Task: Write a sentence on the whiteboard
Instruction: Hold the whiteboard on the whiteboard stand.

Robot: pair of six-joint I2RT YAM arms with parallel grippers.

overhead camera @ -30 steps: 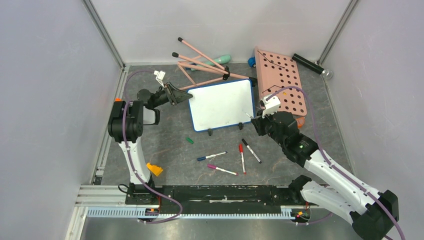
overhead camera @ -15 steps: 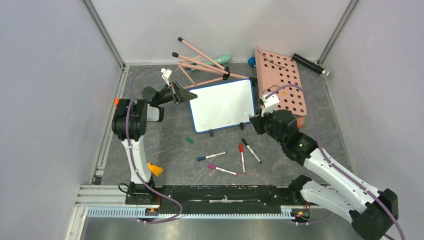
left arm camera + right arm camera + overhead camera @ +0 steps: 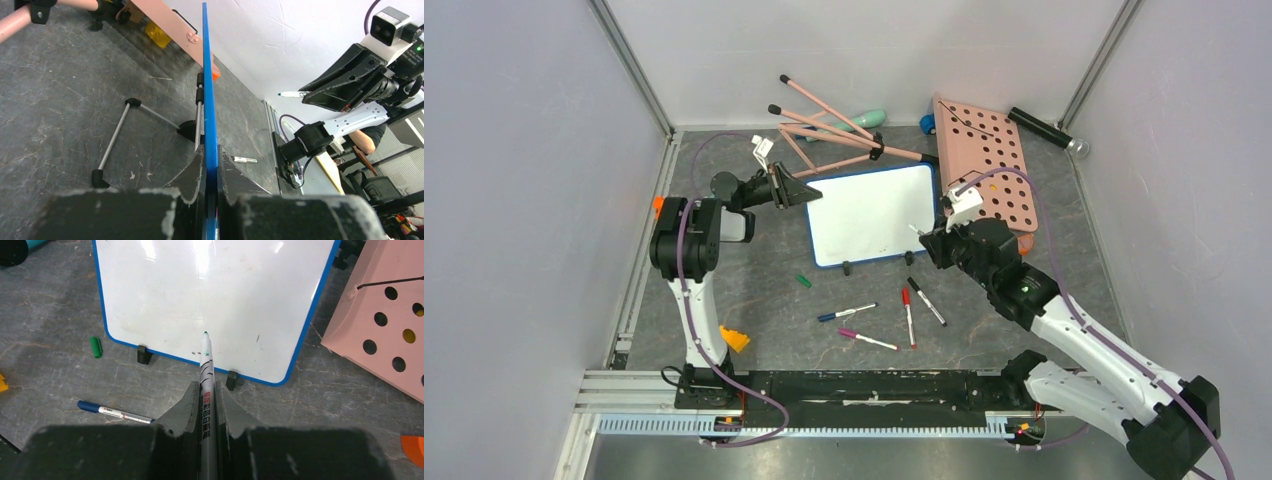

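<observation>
L gripper (image 3: 807, 192) just shut on whiteboard (image 3: 874, 212) left frame edge, steadying it at table (image 3: 764, 290) far-centre. R gripper (image 3: 206, 392) clamped on green marker (image 3: 206, 360), tip near board's bottom edge. Board blank, so writing can prob. start.

Dark grey table (image 3: 754, 290): whiteboard (image 3: 869, 210) on feet just ahead of right gripper (image 3: 927, 238); four markers (image 3: 908, 316), green cap (image 3: 803, 281) behind it, base-side; pegboard (image 3: 984, 160) alongside.
</observation>
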